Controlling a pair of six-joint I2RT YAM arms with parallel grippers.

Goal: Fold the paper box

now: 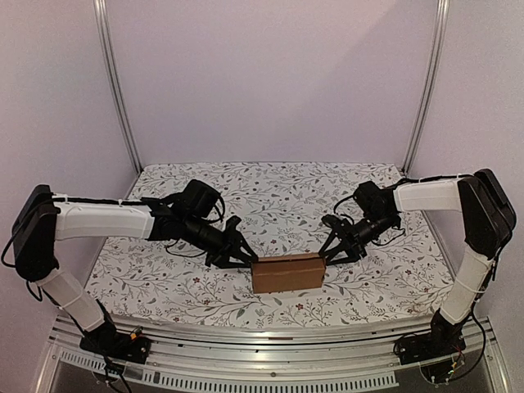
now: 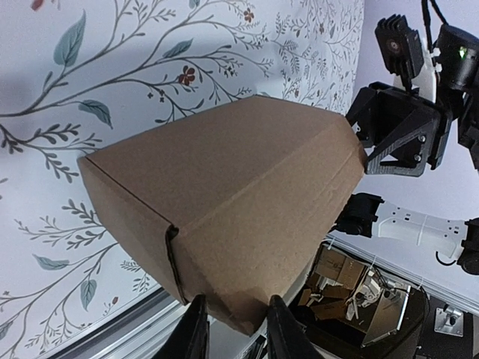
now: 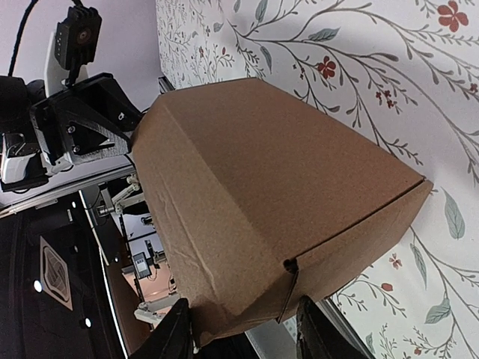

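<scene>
Plain brown cardboard paper box (image 1: 286,273) stands closed at lower centre on the floral counter (image 1: 278,188). Left pincer (image 1: 246,255) and right pincer (image 1: 332,255) straddle its ends; whether they clamp it cannot be told. Risk: an uneven squeeze buckles a wall or springs the lid.

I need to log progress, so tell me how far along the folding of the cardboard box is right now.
Done: the paper box stands as a closed oblong, lid down, no flaps sticking out. In hand: the left pincer and right pincer each straddle one end; whether they squeeze it is unclear. Remaining: likely only a final press and letting go.
</scene>
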